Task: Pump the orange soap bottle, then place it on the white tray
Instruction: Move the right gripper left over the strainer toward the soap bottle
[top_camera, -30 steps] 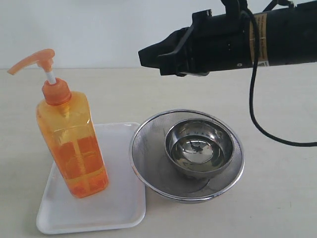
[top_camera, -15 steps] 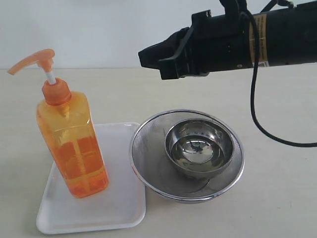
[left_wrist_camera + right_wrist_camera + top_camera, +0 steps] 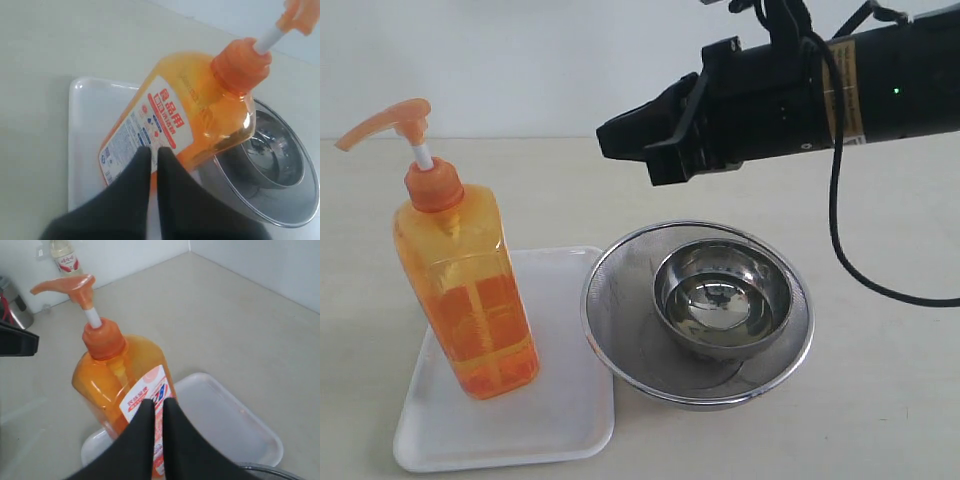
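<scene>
- Exterior view: right gripper point(image 3: 604, 136), jaws together and empty, points slightly more downward than a second ago.
- Likewise the left gripper point(image 3: 154, 152) is pinched together, empty.
- Unmoved, the orange soap bottle point(image 3: 470, 290) stands on the white tray point(image 3: 570, 420), nearer its left edge.
- Its label point(image 3: 145, 125) reads 食品用 in red.

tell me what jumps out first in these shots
The tall orange soap bottle grabs the eye first, standing upright on the white tray at the left of the exterior view. Beside it sits a round steel mesh strainer with a shiny steel bowl inside. A black robot arm reaches in above it from the right.
</scene>
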Motion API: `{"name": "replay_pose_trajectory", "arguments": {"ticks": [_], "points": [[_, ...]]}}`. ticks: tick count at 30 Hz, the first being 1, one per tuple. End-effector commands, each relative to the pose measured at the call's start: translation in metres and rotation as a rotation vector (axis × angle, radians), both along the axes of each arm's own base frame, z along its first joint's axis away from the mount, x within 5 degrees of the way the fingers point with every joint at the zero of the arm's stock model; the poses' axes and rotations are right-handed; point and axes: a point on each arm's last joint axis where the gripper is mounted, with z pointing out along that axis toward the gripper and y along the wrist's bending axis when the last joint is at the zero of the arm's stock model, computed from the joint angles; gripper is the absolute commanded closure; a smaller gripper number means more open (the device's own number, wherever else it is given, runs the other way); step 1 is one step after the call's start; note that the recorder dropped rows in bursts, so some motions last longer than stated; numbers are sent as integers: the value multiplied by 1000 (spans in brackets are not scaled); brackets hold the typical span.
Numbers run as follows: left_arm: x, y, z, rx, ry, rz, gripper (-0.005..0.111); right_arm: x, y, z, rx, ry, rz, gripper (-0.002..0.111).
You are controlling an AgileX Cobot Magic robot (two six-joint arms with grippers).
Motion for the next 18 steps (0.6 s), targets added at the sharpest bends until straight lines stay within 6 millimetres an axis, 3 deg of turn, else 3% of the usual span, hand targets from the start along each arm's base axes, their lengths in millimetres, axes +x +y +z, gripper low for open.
{"name": "replay_pose_trajectory", "arguments": {"ticks": [1,9,18], "points": [[2,0,5,58,-56,-32,102,0,4,-8,-9,32,46,106],[7,-1,3,91,-55,-38,102,9,12,-37,-27,113,95,106],[43,-10,-17,165,33,-55,102,13,23,-61,36,179,204,106]]}}
